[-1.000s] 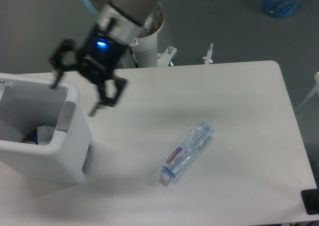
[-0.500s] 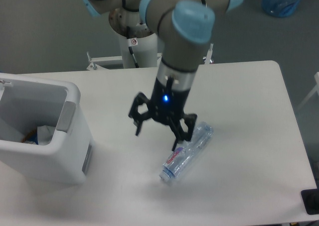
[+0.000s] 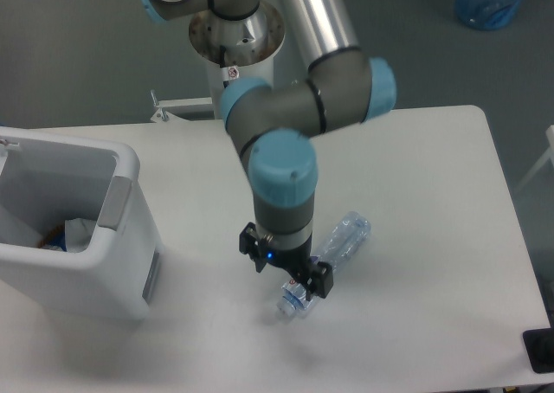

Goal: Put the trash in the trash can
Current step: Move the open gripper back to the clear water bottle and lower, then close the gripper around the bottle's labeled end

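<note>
One piece lies in the bin [image 3: 130, 164]; the end effector [image 3: 288, 276] hovers above the bottle [image 3: 346, 237] mid-table, its grip open.

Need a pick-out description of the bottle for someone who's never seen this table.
Start at the big white trash can on the table's left side, then look right, past the arm. The bottle lies flat on the tabletop, partly under the lowered gripper. It is clear crinkled plastic, the only loose item on the tabletop.
</note>
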